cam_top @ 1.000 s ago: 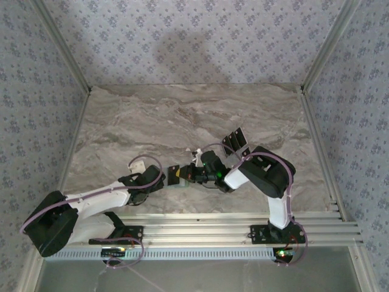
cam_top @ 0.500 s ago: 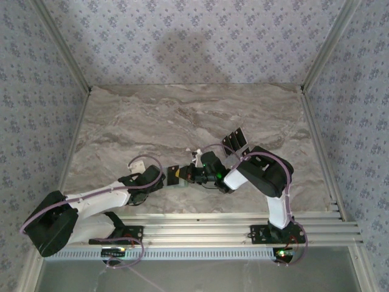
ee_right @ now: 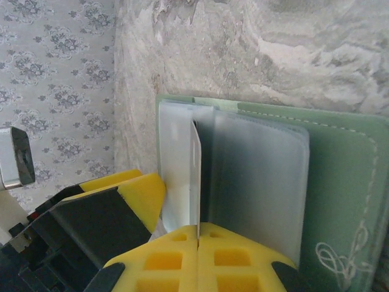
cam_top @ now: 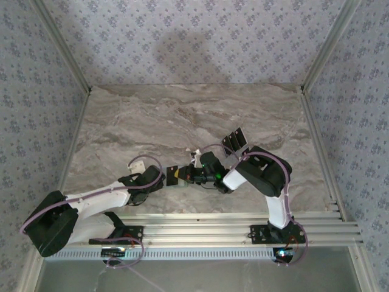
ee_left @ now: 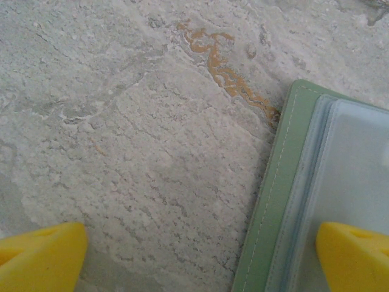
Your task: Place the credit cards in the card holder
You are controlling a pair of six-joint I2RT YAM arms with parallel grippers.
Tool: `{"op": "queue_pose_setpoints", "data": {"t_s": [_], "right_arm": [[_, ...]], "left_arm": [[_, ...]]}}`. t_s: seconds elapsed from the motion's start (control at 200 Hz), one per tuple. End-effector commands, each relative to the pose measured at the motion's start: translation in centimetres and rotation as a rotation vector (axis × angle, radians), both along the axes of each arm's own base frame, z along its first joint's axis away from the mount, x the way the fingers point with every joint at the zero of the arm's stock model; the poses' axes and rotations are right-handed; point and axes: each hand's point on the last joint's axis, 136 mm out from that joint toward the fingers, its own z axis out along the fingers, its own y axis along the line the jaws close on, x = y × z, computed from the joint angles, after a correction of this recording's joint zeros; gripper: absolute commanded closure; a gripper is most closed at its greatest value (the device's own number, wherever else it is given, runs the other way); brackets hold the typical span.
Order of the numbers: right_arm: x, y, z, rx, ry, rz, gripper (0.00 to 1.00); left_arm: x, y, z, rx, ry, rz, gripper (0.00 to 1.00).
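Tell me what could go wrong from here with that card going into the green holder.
The right gripper pinches the card edge-on among the clear sleeves of the card holder; it may slide between two sleeves instead of into a pocket. The left gripper is open, one fingertip over a sleeve, so the holder isn't clamped and may skid when pushed. The thin card could also bend.

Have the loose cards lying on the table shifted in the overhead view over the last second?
No. The loose cards lie at the same spot and angle, with the same gap to the table's right rail.
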Motion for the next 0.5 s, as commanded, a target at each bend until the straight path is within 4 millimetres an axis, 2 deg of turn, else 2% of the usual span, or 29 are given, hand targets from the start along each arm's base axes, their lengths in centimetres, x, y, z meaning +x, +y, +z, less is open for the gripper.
{"op": "queue_pose_setpoints", "data": {"t_s": [0.0, 0.495], "right_arm": [[-0.2, 0.2, -1.0, -0.006, 0.035, 0.003, 1.00], [0.0, 0.0, -2.0, -0.021, 0.070, -0.037, 1.00]], "left_arm": [[-1.3, 1.6, -1.0, 0.068, 0.045, 0.001, 0.03], [-1.4, 1.6, -1.0, 0.070, 0.047, 0.000, 0.03]]}}
